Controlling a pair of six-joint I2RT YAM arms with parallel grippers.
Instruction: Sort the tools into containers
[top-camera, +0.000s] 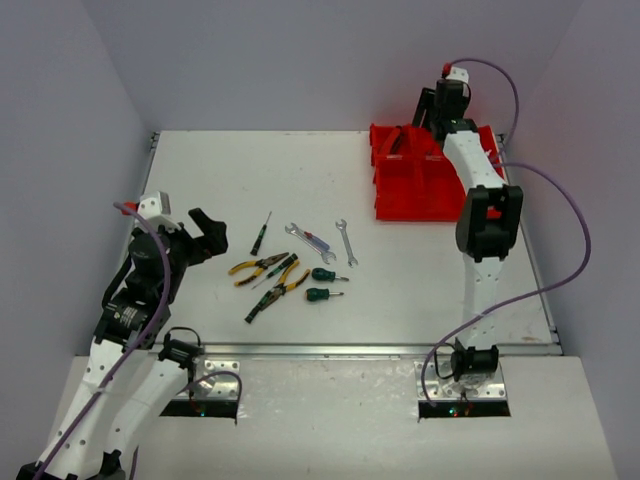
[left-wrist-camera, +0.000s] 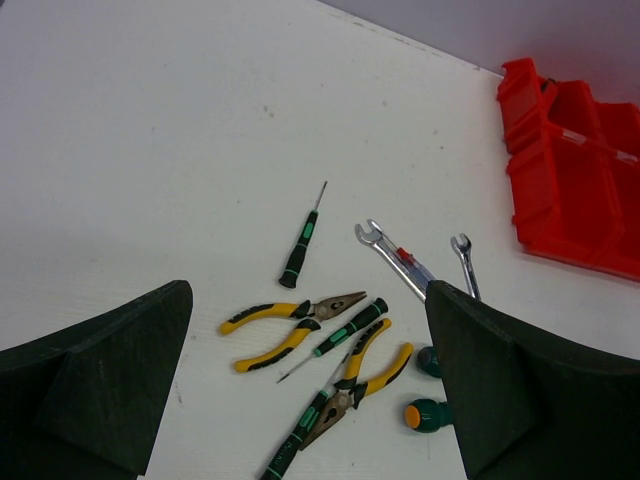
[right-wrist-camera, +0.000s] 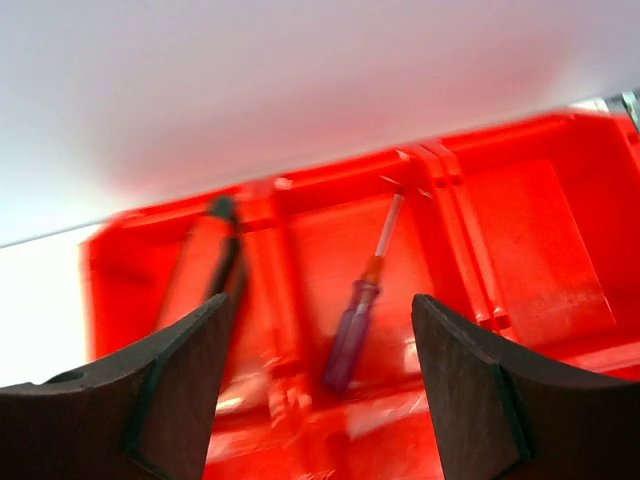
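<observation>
Several tools lie loose mid-table: two yellow-handled pliers (top-camera: 258, 267) (left-wrist-camera: 290, 322), green-black screwdrivers (top-camera: 261, 233) (left-wrist-camera: 300, 250), two stubby green screwdrivers (top-camera: 322, 273) (left-wrist-camera: 425, 413) and two silver wrenches (top-camera: 345, 240) (left-wrist-camera: 464, 262). My left gripper (top-camera: 212, 238) (left-wrist-camera: 308, 300) hovers open just left of the pile, holding nothing. The red containers (top-camera: 415, 190) (right-wrist-camera: 530, 230) sit at the far right. My right gripper (top-camera: 445, 108) (right-wrist-camera: 322, 305) hangs open above them. A blue-handled screwdriver (right-wrist-camera: 355, 330) lies loose in the middle compartment below it. A blurred red-handled tool (right-wrist-camera: 215, 260) rests in the left compartment.
The white back wall rises directly behind the bins. The table's right edge (top-camera: 540, 270) runs close beside the right arm. A small red-and-blue piece (top-camera: 316, 240) lies on the longer wrench (top-camera: 303, 236).
</observation>
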